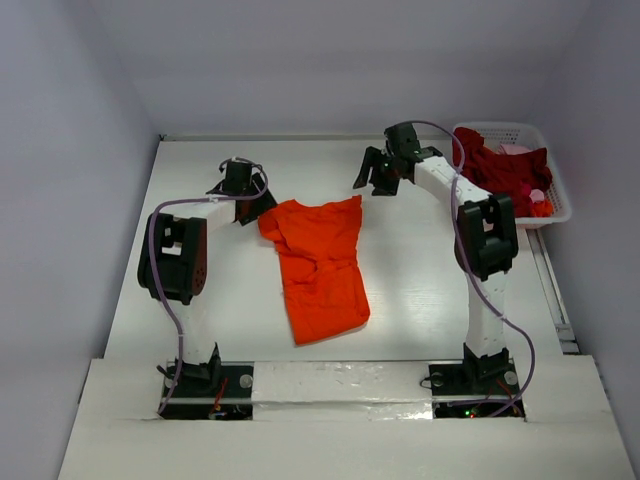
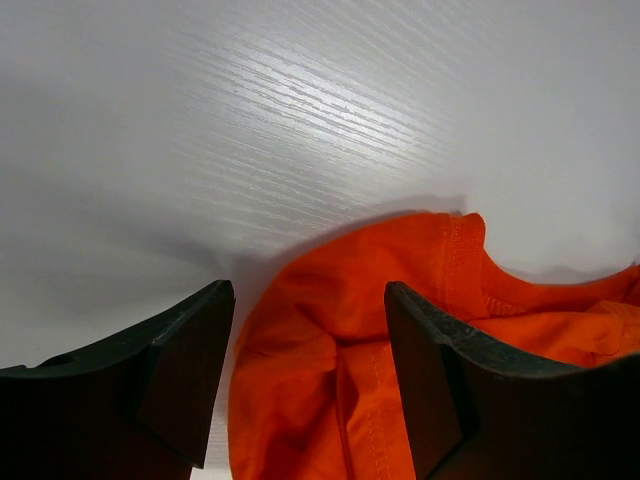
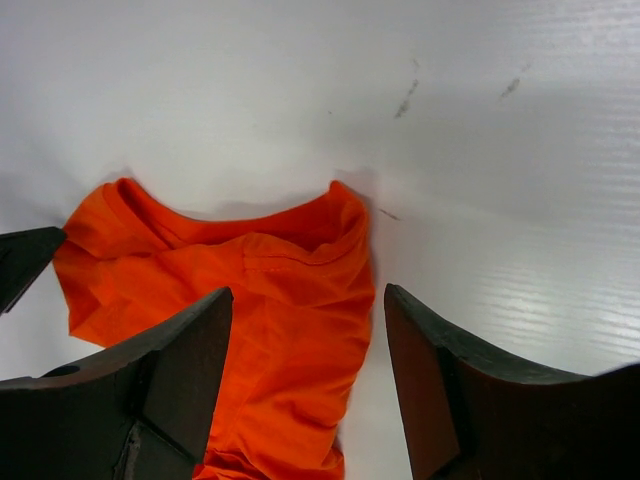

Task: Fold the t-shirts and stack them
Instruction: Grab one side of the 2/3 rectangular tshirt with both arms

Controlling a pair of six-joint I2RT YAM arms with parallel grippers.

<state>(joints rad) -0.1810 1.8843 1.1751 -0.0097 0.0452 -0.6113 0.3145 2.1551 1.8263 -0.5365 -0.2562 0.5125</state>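
An orange t-shirt (image 1: 320, 265) lies crumpled near the middle of the white bench (image 1: 420, 300). Its collar end points toward 12 o'clock and its hem toward 6 o'clock, and the cloth is bunched and creased along its length.

The left arm (image 1: 180, 250) reaches in from 7 o'clock, and the left jaws sit at the shirt's 10 o'clock corner, right at the edge of the cloth. In the left wrist view these jaws stand well apart, and a fold of orange t-shirt (image 2: 340, 340) lies on the bench in the gap between the two dark fingers (image 2: 185, 385). Nothing is pinched. Whether either finger touches the cloth cannot be told.

The right arm (image 1: 485, 240) arches over from 5 o'clock. The right jaws are off the shirt's 1 o'clock corner, apart from the cloth in the top view. They too are spread wide and hold nothing. The right wrist view shows the shirt's collar edge (image 3: 260, 250) beyond the fingers (image 3: 180, 380).

At the bench's 2 o'clock corner a white lattice basket (image 1: 562, 195) holds dark red shirts (image 1: 495, 165), with a bit of pinkish cloth (image 1: 515, 150) showing among them.
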